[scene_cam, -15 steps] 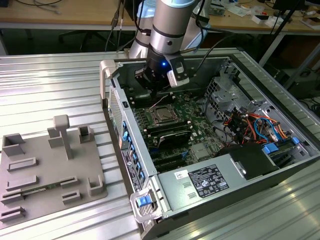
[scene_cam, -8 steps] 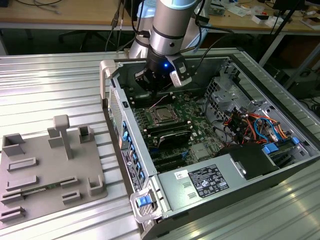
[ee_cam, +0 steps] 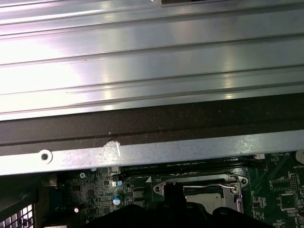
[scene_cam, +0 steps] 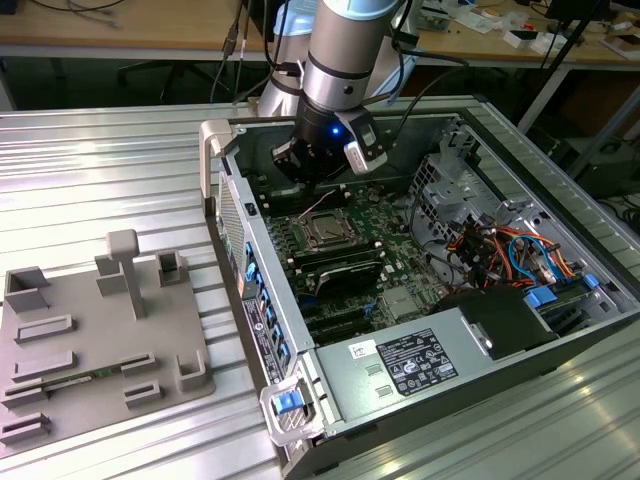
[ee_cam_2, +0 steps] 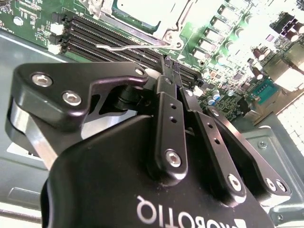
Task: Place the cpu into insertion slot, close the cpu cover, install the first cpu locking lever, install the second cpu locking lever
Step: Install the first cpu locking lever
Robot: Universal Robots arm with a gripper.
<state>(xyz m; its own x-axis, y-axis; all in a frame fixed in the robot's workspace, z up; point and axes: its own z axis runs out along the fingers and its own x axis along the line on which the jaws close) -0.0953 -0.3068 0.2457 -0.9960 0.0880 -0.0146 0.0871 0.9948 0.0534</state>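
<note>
showing one cpu [scene_cam: 322, 232], perhaps seated

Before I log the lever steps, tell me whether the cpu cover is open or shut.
Shut: in the second wrist view the cpu cover lies flat, its window framing the cpu.

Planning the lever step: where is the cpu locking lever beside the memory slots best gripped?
On the locking lever, likely its curled free end, approached from above: the rod is thin wire lying low, and that bend juts out over the memory slots.
</note>
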